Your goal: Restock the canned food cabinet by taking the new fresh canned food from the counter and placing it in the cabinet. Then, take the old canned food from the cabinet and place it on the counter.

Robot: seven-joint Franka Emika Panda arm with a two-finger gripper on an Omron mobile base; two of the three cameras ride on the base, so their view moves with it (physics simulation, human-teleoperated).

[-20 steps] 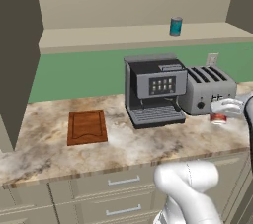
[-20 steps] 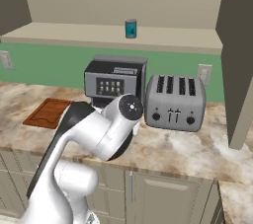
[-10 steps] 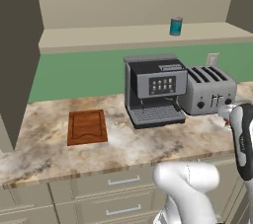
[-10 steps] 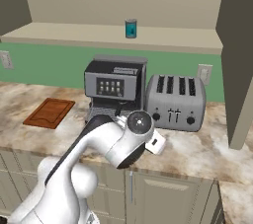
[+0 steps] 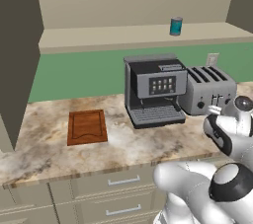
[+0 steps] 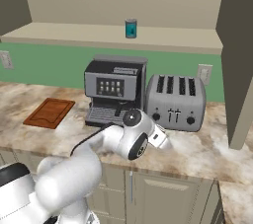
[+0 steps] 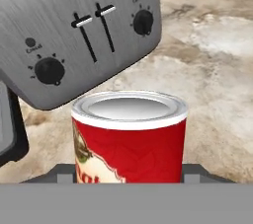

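The old canned food (image 7: 129,139), a red can with a silver lid and a pale label, sits between my fingertips (image 7: 195,171) in the hand view. My gripper (image 6: 167,145) is shut on it, low over the counter (image 6: 207,151) in front of the toaster. Whether the can touches the stone cannot be told. In the right base view my white hand hides the can. The new fresh canned food (image 5: 176,26), a small teal can, stands upright on the cabinet's beige shelf floor (image 5: 108,36); the same teal can (image 6: 131,28) rests above the coffee machine.
A silver toaster (image 6: 176,102) stands just behind my hand, with a black coffee machine (image 6: 114,89) to its left. A brown cutting board (image 5: 87,126) lies further left on the counter. A dark cabinet side panel (image 6: 239,55) rises at the right.
My arm has folded down and forward. The hand with the red can has sunk from beside the toaster to low in front of it.
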